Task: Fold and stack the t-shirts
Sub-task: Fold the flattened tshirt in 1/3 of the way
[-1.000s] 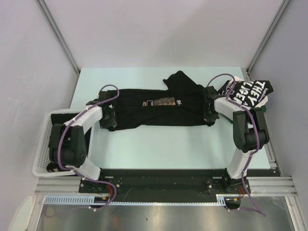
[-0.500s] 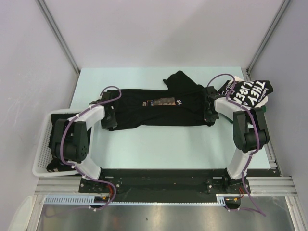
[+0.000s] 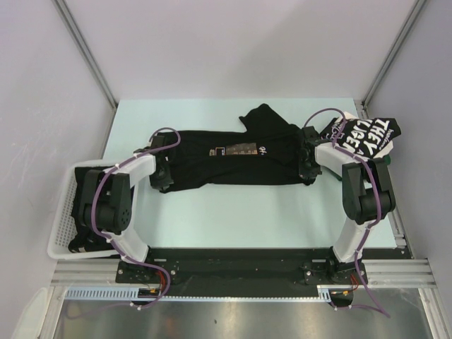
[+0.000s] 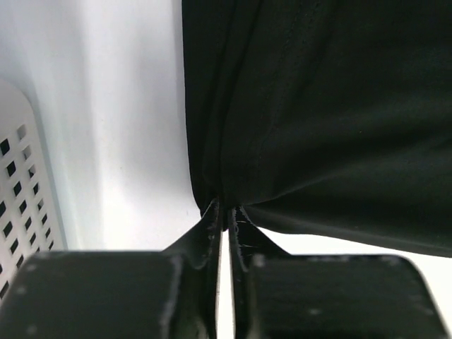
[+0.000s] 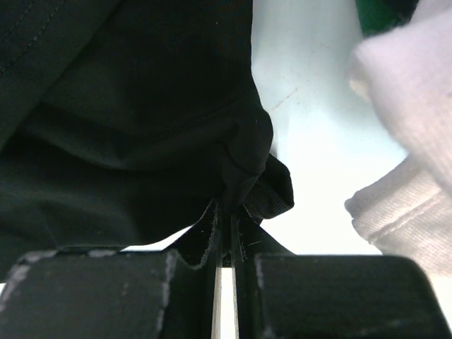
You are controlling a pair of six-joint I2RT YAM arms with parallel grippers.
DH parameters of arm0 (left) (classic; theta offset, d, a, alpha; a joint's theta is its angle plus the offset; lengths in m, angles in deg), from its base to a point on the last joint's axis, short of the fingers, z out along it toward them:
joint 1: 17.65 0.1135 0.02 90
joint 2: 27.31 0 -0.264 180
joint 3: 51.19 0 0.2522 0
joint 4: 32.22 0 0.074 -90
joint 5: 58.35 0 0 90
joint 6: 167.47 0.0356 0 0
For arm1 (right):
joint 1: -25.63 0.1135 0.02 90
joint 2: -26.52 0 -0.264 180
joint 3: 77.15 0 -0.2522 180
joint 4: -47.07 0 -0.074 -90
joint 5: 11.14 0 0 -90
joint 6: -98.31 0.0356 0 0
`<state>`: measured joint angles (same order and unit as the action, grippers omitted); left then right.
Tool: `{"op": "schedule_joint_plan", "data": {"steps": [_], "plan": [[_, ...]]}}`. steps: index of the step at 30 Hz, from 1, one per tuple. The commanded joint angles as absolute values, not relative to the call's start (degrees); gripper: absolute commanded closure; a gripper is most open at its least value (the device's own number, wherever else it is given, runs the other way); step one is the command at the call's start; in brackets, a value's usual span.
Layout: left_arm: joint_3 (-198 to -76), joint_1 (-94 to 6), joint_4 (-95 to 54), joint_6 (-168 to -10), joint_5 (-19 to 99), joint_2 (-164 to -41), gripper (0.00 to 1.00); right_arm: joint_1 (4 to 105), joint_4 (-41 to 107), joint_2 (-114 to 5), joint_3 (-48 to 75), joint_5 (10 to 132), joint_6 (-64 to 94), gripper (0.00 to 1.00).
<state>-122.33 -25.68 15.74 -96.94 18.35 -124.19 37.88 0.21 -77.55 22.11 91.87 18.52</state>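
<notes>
A black t-shirt (image 3: 233, 166) with a small orange-white chest print lies spread across the middle of the table. My left gripper (image 3: 164, 176) is shut on its left edge, with the cloth bunched between the fingertips in the left wrist view, gripper (image 4: 226, 210), t-shirt (image 4: 318, 106). At the other end, my right gripper (image 3: 307, 168) is shut on the t-shirt's right edge, where a ribbed hem folds over the jaws in the right wrist view, gripper (image 5: 227, 206), t-shirt (image 5: 127, 120). A second t-shirt (image 3: 367, 135), with big white lettering, lies crumpled at the back right.
A white mesh basket (image 3: 63, 219) stands at the left table edge with dark cloth in it; its wall (image 4: 21, 191) shows beside the left gripper. Pale cloth (image 5: 409, 106) lies just right of the right gripper. Metal frame posts rise at both back corners.
The left gripper's jaws have closed on the black t-shirt's left edge, and the left arm has edged slightly inward. The right arm and the shirts have not moved.
</notes>
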Motion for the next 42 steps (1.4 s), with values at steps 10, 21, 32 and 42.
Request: {"op": "schedule_joint_plan", "data": {"steps": [10,21,32,42], "plan": [[-121.3,-26.4,18.7,-94.7,20.1,-117.0,1.0,38.6,-7.8,-72.2,22.7,91.4,21.3,1.0],[-119.2,-27.0,27.1,-94.1,20.2,-108.6,1.0,40.3,-15.1,-69.6,22.7,93.0,24.3,1.0],[-122.9,-26.9,35.8,-93.0,20.9,-104.9,1.0,39.4,-22.1,-66.6,22.9,94.2,24.8,1.0],[-122.4,-26.9,39.8,-92.7,23.9,-102.2,1.0,39.9,-24.3,-64.5,24.7,93.3,25.3,1.0]]}}
